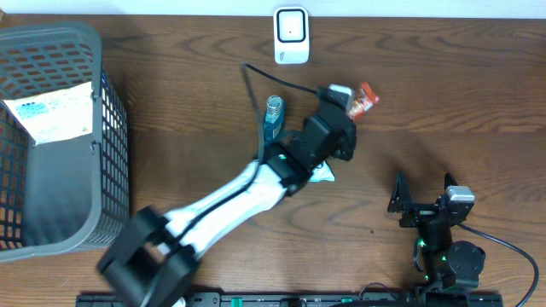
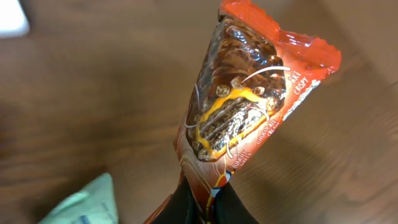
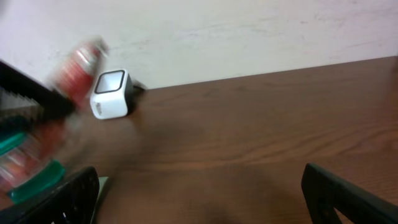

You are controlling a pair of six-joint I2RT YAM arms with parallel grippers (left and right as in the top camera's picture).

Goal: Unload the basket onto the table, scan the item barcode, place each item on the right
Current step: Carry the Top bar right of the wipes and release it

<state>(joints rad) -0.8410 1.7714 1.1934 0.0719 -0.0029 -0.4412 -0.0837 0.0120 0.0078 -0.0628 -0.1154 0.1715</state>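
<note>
Orange snack wrapper, clamped in left pincer (fingertips in view), print partly readable

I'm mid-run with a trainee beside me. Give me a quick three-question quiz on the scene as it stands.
1. True or false: the right gripper has its jaws open and empty.
2. The jaws of the left gripper are shut on: A) a banana B) the orange snack wrapper C) a mug
3. Fill in: the white packet lies inside the grey ____.

Key: 1 true. 2 B. 3 basket.
</note>
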